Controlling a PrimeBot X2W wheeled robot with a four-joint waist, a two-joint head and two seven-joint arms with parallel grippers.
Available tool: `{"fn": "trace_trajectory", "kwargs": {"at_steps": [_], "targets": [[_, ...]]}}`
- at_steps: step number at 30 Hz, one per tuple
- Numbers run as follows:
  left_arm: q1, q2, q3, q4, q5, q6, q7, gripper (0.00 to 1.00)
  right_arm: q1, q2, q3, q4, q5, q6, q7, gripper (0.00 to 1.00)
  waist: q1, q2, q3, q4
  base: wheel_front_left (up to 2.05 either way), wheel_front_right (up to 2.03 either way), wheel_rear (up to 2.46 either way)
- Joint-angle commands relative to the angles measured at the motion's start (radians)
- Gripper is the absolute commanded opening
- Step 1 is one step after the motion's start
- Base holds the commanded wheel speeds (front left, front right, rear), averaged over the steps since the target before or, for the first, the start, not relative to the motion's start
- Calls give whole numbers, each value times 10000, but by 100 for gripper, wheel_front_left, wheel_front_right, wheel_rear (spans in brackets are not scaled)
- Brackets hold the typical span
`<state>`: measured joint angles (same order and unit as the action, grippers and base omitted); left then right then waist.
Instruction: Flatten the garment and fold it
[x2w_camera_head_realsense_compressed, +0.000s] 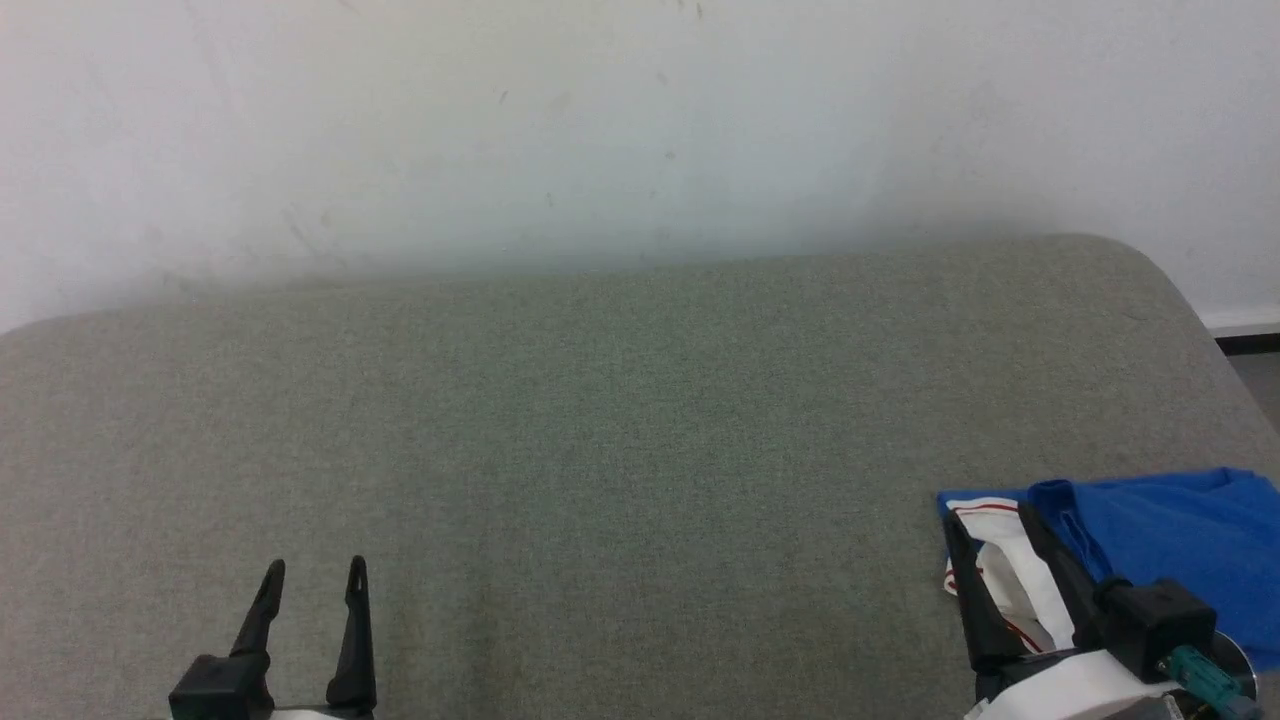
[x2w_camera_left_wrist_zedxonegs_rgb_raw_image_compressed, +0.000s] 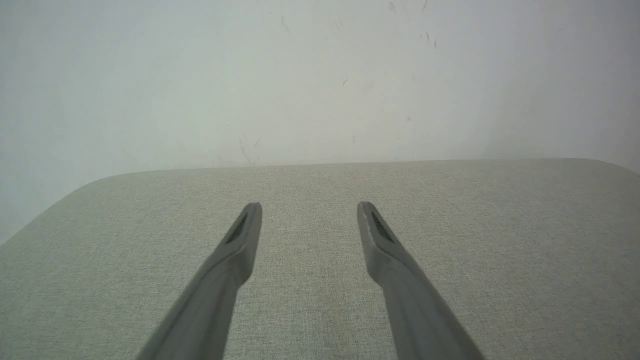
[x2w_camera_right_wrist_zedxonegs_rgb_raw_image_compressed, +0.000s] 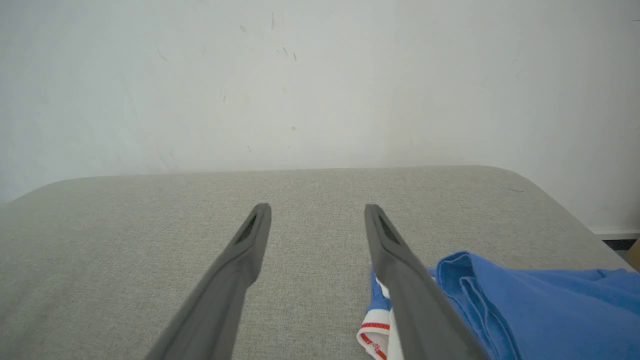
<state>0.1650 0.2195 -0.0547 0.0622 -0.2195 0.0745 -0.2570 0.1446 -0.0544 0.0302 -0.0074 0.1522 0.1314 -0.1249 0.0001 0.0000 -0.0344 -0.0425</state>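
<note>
The garment (x2w_camera_head_realsense_compressed: 1170, 540) is a bright blue shirt with a white, red-striped sleeve end, bunched at the lower right of the grey padded surface (x2w_camera_head_realsense_compressed: 620, 430); in the right wrist view the garment (x2w_camera_right_wrist_zedxonegs_rgb_raw_image_compressed: 540, 305) lies to the right of the fingers. My right gripper (x2w_camera_head_realsense_compressed: 990, 525) hovers open over the white sleeve end, nothing between its fingers. At the lower left my left gripper (x2w_camera_head_realsense_compressed: 315, 575) stands open above bare fabric, far from the shirt. In the left wrist view the left gripper (x2w_camera_left_wrist_zedxonegs_rgb_raw_image_compressed: 309, 207) has its fingers wide apart.
A white wall (x2w_camera_head_realsense_compressed: 600, 130) rises right behind the grey surface. The surface has rounded far corners, and its right edge (x2w_camera_head_realsense_compressed: 1215, 330) drops off to a dark floor strip.
</note>
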Motion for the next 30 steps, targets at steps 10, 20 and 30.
{"fn": "trace_trajectory", "kwargs": {"at_steps": [10,20,30], "targets": [[-11,-61,-1,39,3,-87,19,0,-8,-4,113,-86,-19,0,13,0,0,0,82,-26,0,0,0],[-142,-192,43,-14,178,-140,223,0,-123,0,79,-73,-139,-1,112,0,0,0,103,10,0,0,0],[-273,-323,87,-67,354,-192,427,0,-238,3,46,-60,-260,-1,211,0,0,0,124,46,0,0,0]]}}
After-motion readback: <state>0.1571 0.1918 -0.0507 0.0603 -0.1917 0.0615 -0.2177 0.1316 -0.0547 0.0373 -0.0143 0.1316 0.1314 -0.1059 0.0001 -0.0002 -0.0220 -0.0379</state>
